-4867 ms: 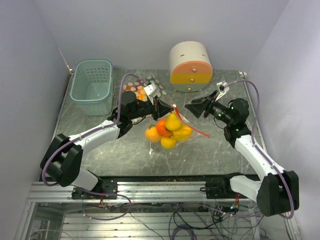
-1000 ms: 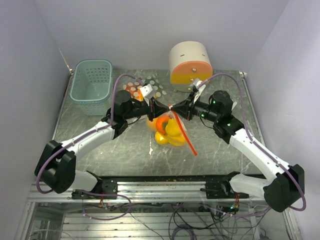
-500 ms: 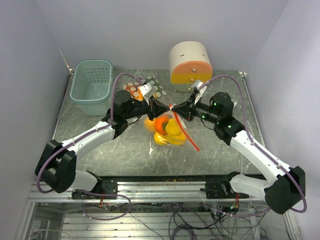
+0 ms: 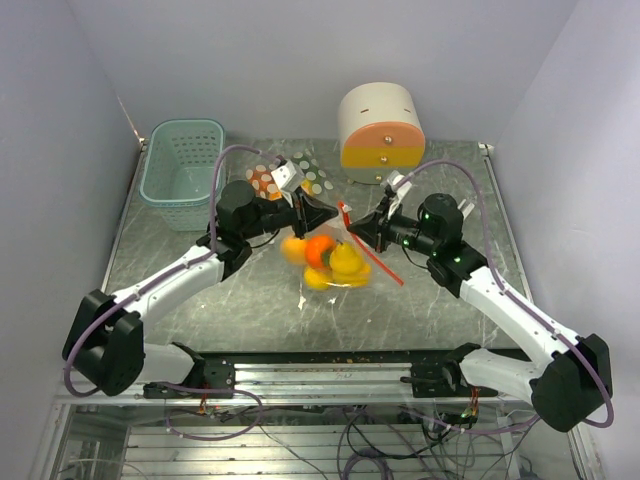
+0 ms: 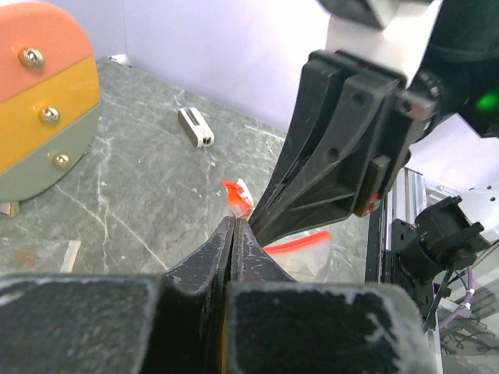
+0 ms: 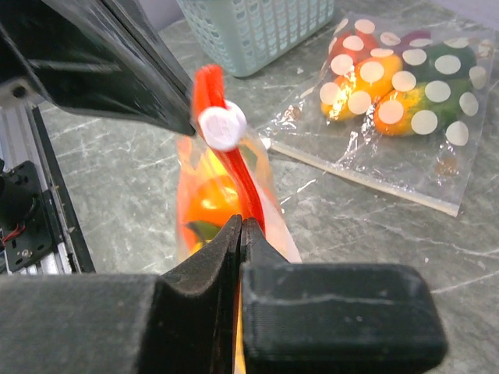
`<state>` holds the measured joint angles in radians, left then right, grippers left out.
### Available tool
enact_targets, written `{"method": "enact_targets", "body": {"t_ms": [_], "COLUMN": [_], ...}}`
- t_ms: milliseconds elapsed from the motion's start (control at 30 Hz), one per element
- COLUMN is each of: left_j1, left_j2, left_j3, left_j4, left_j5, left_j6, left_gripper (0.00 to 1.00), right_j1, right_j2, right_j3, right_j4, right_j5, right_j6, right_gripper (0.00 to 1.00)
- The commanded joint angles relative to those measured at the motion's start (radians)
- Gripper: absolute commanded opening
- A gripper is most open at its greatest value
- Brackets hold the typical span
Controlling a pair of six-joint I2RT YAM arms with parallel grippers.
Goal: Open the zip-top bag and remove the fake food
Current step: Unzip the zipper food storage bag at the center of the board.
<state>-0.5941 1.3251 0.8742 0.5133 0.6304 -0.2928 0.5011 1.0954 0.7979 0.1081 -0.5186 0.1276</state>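
Note:
The clear zip-top bag (image 4: 345,275) hangs between my two grippers over the middle of the table, its red zip strip (image 4: 378,258) trailing to the right. The fake food (image 4: 322,251), orange and yellow fruits, sits low inside it. My left gripper (image 4: 335,212) is shut on the bag's top edge from the left. My right gripper (image 4: 355,227) is shut on the red strip, just below the slider. In the right wrist view the white slider (image 6: 222,125) rides on the red strip above my shut right gripper (image 6: 242,223), with an orange fruit (image 6: 212,202) behind. The left gripper (image 5: 234,221) shows shut, facing the right fingers (image 5: 335,167).
A teal basket (image 4: 183,171) stands at the back left. A polka-dot bag (image 4: 296,173) holding more fruit lies behind the left gripper. The cream-and-orange round container (image 4: 381,132) stands at the back centre. A small white clip (image 5: 195,127) lies near the table's far right corner.
The two grippers, tip to tip at the bag's top a second ago, have drawn apart, left going left and right going right. The right jaws have closed on the red strip. The bag sways, blurred.

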Motion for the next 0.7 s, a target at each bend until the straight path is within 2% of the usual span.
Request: {"method": "enact_targets", "body": {"t_ms": [0,100,133,233,333,533,667], "left_j1": [0.009,0.010,0.010,0.010,0.010,0.010,0.010], "left_j2": [-0.061,-0.068,-0.065,-0.051,-0.038,-0.030,-0.041], "left_j3": [0.045,0.050,0.050,0.041,0.018,0.012,0.013], "left_j4": [0.066,0.045,0.040,0.048,0.093,0.108,0.088], "left_j5": [-0.016,-0.009,-0.005,0.019,0.063,0.116,0.131], "left_j6": [-0.012,0.001,0.006,0.010,0.001,0.016,0.036], "left_gripper": [0.07,0.07,0.07,0.07,0.07,0.07,0.07], "right_j1": [-0.004,-0.031,-0.033,-0.037,-0.050,-0.130,-0.151], "right_j2": [-0.012,-0.028,-0.037,-0.060,-0.061,-0.013,0.033], "right_j3": [-0.019,-0.022,-0.020,0.010,0.057,0.070,0.075], "right_j4": [-0.005,0.003,0.011,0.035,0.051,0.263,0.343], "right_j5": [0.019,0.007,-0.007,-0.043,-0.111,-0.374,-0.445], "right_j6": [-0.017,-0.007,-0.002,0.014,0.027,0.162,0.218], "right_gripper": [0.00,0.00,0.05,0.32,0.47,0.52,0.53]}}
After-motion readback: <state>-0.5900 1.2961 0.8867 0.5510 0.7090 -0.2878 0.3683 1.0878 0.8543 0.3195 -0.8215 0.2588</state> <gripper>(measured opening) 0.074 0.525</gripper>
